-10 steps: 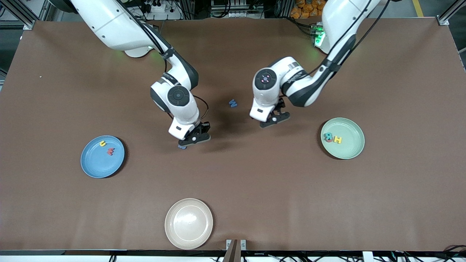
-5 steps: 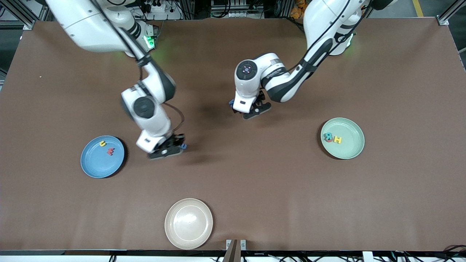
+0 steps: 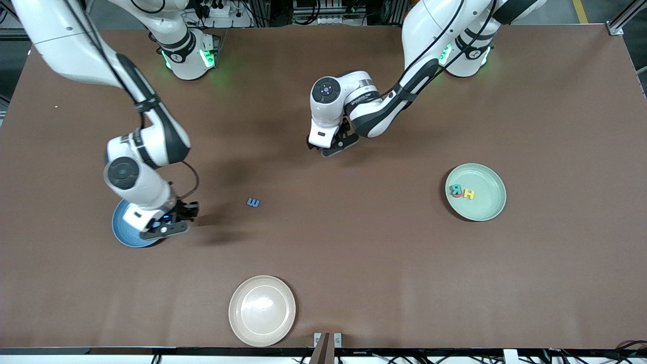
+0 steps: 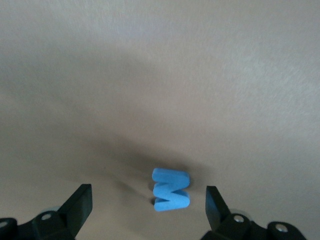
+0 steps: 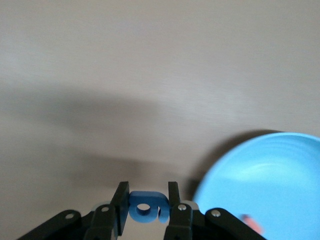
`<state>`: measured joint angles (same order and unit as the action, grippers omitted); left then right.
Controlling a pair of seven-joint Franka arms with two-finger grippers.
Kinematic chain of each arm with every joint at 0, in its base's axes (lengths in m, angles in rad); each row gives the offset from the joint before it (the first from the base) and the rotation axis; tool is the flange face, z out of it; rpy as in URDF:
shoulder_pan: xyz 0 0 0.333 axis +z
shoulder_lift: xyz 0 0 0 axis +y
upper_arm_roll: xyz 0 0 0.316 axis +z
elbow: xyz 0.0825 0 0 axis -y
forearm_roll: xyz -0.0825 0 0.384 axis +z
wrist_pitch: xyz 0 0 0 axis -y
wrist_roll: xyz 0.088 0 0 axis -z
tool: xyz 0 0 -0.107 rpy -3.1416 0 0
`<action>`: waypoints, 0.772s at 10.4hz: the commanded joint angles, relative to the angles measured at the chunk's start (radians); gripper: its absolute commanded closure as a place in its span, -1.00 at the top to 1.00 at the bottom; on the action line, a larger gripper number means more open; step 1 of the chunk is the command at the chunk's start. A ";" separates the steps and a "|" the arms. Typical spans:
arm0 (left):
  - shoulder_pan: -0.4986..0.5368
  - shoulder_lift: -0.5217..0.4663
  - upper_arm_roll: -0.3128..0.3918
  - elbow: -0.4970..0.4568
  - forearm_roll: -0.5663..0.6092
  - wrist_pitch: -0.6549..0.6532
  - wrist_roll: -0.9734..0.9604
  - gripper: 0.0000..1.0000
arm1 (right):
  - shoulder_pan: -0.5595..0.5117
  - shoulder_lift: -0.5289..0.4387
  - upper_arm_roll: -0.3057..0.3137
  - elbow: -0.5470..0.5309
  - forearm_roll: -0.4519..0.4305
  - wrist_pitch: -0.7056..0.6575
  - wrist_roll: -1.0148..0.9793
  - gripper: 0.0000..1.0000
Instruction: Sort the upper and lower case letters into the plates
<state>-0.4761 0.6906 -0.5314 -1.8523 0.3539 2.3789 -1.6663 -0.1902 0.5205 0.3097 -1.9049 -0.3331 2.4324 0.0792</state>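
Right gripper clamps a small blue toy letter over the round blue plate's edge for dropping, while left gripper hangs wide open straddling the flat blue w-shaped letter, ready to pinch.

A cream-beige plate sat at the lower centre of the frame. It rested on the brown counter.

The right arm hides most of the blue plate, and the letters in it.

2 white arms; dark joints; black cables; black grippers; green base lights.
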 commanded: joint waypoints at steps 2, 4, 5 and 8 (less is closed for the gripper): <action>-0.015 0.003 0.011 -0.004 0.008 0.045 -0.058 1.00 | -0.147 -0.011 0.019 -0.016 -0.012 -0.003 -0.194 -1.00; -0.015 0.003 0.011 -0.013 0.063 0.065 -0.119 1.00 | -0.184 -0.005 0.020 -0.017 -0.011 -0.003 -0.214 -0.50; -0.015 0.006 0.011 -0.021 0.088 0.083 -0.145 1.00 | -0.184 -0.004 0.020 -0.017 -0.011 -0.003 -0.213 0.76; -0.024 0.006 0.011 -0.022 0.092 0.086 -0.159 1.00 | -0.163 -0.002 0.025 -0.016 -0.011 -0.006 -0.217 1.00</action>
<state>-0.4829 0.7015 -0.5279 -1.8661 0.4134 2.4468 -1.7761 -0.3572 0.5270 0.3209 -1.9092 -0.3335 2.4318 -0.1317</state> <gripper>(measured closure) 0.000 0.269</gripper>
